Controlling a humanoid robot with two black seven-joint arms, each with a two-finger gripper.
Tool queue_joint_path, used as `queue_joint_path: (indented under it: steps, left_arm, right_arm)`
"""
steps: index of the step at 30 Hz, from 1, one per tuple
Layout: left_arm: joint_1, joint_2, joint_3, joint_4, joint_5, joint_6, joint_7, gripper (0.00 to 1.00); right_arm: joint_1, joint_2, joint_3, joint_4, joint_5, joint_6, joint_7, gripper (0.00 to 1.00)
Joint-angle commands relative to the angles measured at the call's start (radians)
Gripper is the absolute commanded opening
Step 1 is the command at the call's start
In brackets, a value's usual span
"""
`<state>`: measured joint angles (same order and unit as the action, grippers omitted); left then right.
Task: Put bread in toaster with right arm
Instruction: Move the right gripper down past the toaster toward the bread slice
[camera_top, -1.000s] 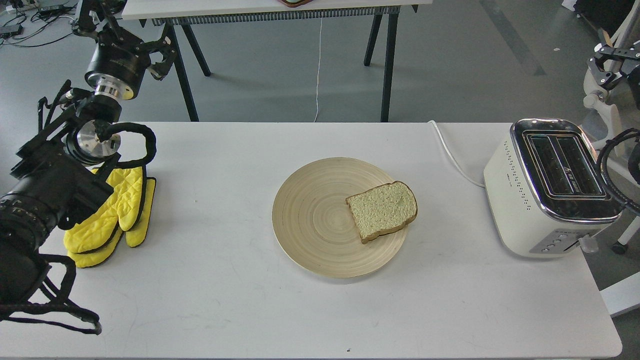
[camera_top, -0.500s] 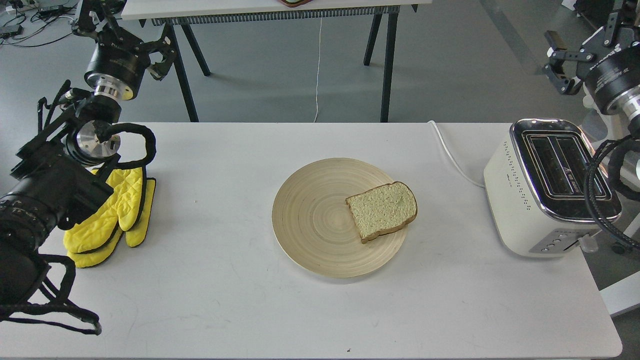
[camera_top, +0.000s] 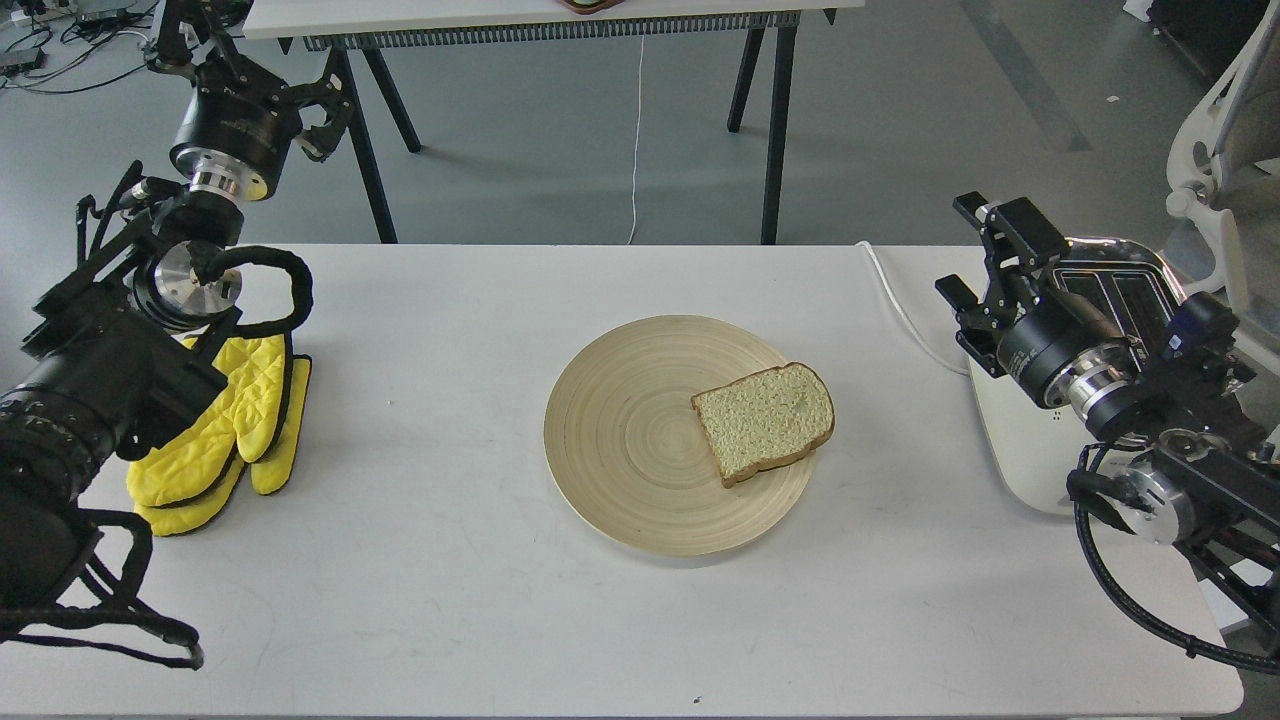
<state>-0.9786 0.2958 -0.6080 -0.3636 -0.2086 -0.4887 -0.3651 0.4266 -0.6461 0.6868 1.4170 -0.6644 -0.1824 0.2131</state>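
Note:
The bread (camera_top: 765, 420) lies flat on the right side of a round wooden plate (camera_top: 620, 440) in the middle of the white table. The cream toaster (camera_top: 1010, 450) stands at the table's right edge, mostly hidden behind my right arm; part of its chrome top (camera_top: 1135, 270) shows. My right gripper (camera_top: 968, 252) hovers over the toaster's left side, to the right of the bread and apart from it, its jaws open and empty. My left gripper (camera_top: 322, 112) is raised beyond the table's far left corner; its fingers cannot be told apart.
Yellow oven mitts (camera_top: 230, 430) lie at the table's left, under my left arm. The toaster's white cord (camera_top: 900, 300) runs over the far edge. A second table (camera_top: 560, 25) stands behind, and a white chair (camera_top: 1215, 150) at the far right.
My right arm has swung down and left from the upper right and now covers most of the toaster. The bread, plate and left arm have not moved.

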Motion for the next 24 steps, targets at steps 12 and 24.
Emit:
queue_joint_path:
  steps: [12,24]
  left_arm:
    - [0.0,-0.003,0.0,0.0,0.0,0.0,0.0,1.0]
    - [0.0,-0.003,0.0,0.0,0.0,0.0,0.0,1.0]
  right_arm:
    - [0.009,0.19,-0.222,-0.263,-0.322,-0.123,-0.003,0.84]
    - [0.035,0.307,-0.254,-0.385,-0.328,-0.112,0.0,0.67]
